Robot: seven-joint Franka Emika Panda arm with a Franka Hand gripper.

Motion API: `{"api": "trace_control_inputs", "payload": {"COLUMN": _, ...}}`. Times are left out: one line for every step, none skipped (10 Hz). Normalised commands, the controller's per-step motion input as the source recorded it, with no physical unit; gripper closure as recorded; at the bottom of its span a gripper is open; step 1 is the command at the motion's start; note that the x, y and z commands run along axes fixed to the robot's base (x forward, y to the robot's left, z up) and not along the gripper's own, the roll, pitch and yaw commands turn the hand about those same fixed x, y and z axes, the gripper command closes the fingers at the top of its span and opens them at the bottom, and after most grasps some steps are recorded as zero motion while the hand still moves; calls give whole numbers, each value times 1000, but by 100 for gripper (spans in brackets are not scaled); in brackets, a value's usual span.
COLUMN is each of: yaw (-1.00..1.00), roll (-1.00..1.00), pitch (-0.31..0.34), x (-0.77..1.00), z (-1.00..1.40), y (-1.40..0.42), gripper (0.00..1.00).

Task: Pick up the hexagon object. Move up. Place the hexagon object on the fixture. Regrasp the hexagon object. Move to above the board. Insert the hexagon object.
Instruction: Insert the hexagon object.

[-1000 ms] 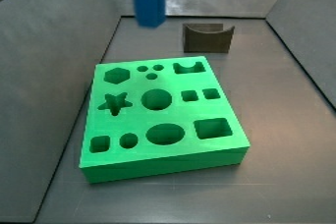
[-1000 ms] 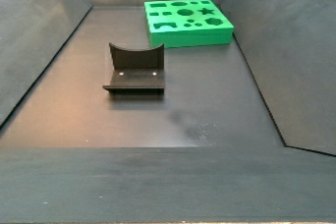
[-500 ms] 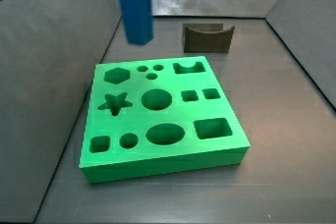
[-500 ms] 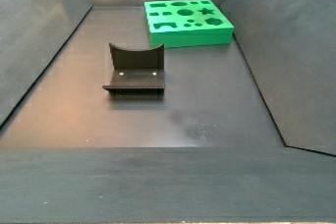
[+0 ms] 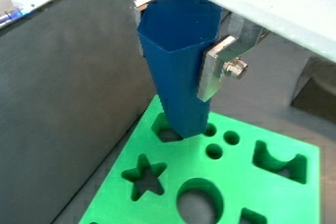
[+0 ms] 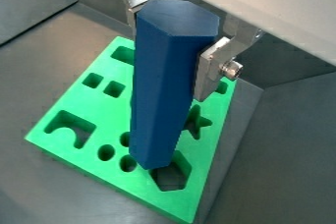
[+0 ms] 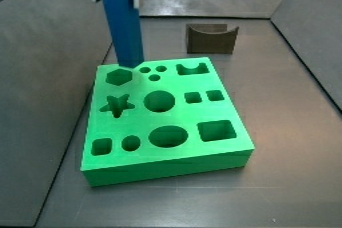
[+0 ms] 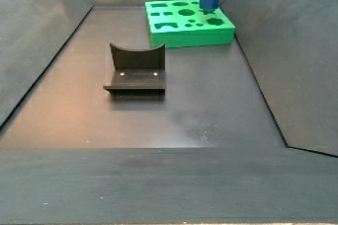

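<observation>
The tool point(image 6: 178, 59) is clamped on the upper part of the hexagon object point(image 6: 160, 85), its silver fingers point(image 6: 218, 63) pressing the blue peg's flat sides so the long body hangs straight down below it. Gripping it high like that leaves most of the length free to go into a hole, which I take to be the reason for the hold.

Directly beneath the tool lies the board point(image 7: 221, 145), and the peg's lower end stands just to one side of the hexagonal cut-out point(image 6: 171, 178) at the board's corner; in a wrist view the dark hole shows right beside the tip. The tip has not yet entered the hole; in a side view it looks to sit beside the rim and above it.

The fixture point(image 8: 133, 71) stands well apart from the tool with nothing in its notch, so the regrasp looks done. What remains, I'd say, is shifting sideways over the hole, then lowering straight down with the peg's faces matched to the hole's edges; a slight twist could jam it.
</observation>
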Motion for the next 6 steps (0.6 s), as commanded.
{"api": "trace_control_inputs", "payload": {"yaw": 49, "roll": -334, "pitch": -31, "x": -143, "z": -477, "y": 286, "gripper": 100}}
{"api": "trace_control_inputs", "payload": {"yaw": 0, "roll": -221, "pitch": -83, "x": -374, "z": -354, "y": 63, "gripper": 100}}
{"api": "trace_control_inputs", "payload": {"yaw": 0, "roll": 0, "pitch": 0, "x": 0, "z": 0, "y": -23, "gripper": 100}}
{"api": "trace_control_inputs", "payload": {"yaw": 51, "roll": -89, "pitch": 0, "x": -37, "z": -109, "y": 0, "gripper": 100}}
{"api": "trace_control_inputs", "payload": {"yaw": -203, "roll": -299, "pitch": -101, "x": -717, "z": -351, "y": 0, "gripper": 100}}
{"api": "trace_control_inputs", "payload": {"yaw": -246, "roll": -389, "pitch": -120, "x": -517, "z": -357, "y": 26, "gripper": 100}}
